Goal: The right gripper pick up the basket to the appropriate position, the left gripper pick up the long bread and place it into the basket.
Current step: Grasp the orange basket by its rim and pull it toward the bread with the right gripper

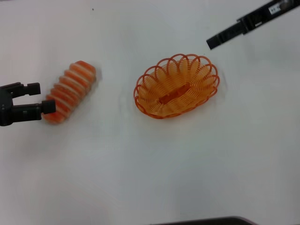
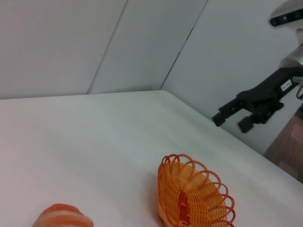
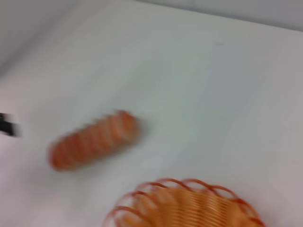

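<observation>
The orange wire basket [image 1: 176, 86] sits empty on the white table, a little right of centre. The striped long bread [image 1: 70, 91] lies on the table to its left, slanted. My left gripper [image 1: 41, 97] is open at the bread's near left end, one fingertip [image 1: 48, 107] above that end. My right gripper [image 1: 220, 40] hovers beyond the basket's far right rim, holding nothing; the left wrist view shows the right gripper [image 2: 233, 122] with its fingers apart. The left wrist view also shows the basket [image 2: 191, 198] and the bread's end [image 2: 61, 216]. The right wrist view shows the bread [image 3: 92, 140] and the basket rim [image 3: 189, 205].
A dark rounded object [image 1: 206, 220] pokes in at the near edge of the head view. Grey wall panels [image 2: 94, 42] rise behind the table, and the table's edge [image 2: 265, 158] runs below the right gripper.
</observation>
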{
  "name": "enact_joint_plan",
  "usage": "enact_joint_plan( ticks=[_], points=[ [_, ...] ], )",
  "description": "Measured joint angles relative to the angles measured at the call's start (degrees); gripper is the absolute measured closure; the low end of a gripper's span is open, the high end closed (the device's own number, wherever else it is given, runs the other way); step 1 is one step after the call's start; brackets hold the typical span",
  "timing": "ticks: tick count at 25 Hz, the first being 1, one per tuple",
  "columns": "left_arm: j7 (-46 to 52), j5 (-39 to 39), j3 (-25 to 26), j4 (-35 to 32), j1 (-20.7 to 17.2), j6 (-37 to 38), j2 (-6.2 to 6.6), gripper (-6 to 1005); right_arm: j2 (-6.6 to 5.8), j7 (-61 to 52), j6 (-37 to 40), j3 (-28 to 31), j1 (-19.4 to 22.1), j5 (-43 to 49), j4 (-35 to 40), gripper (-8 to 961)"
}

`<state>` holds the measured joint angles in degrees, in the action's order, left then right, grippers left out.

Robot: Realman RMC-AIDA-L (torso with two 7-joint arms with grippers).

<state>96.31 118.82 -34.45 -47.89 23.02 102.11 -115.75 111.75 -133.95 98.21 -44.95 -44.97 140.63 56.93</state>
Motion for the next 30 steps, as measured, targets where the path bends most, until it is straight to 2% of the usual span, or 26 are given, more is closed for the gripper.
enact_joint_plan(
  ticks=[3, 8, 18, 24, 29, 30],
  points=[
    [-0.22, 0.00, 0.00, 0.18, -0.01, -0.39, 0.00, 63, 1.46, -4.02, -3.60, -0.73, -3.26, 7.61, -0.05, 8],
    [-0.29, 0.01, 0.00, 0.40, -0.35, -0.86, 0.00, 62, 4.17, -7.56, -10.83, -4.68, -4.39, 13.27, -3.04, 9],
    [-0.34, 0.01, -0.09, 0.50, -0.44, -1.23, -0.19, 63, 5.57, -7.41, -19.53, -8.56, -5.23, 14.03, -12.73, 13],
    [-0.42, 0.01, -0.09, 0.50, -0.48, -1.30, -0.58, 63, 6.95, -6.47, -21.32, -10.84, -5.22, 14.08, -13.70, 15],
    [-0.39, 0.01, -0.09, 0.53, -0.53, -1.23, -0.63, 63, 7.01, -6.40, -21.51, -11.09, -5.08, 13.94, -13.77, 208],
    [-0.35, 0.01, -0.08, 0.53, -0.56, -1.19, -0.65, 63, 7.02, -6.40, -21.52, -11.09, -5.02, 13.90, -13.78, 281]
  ],
)
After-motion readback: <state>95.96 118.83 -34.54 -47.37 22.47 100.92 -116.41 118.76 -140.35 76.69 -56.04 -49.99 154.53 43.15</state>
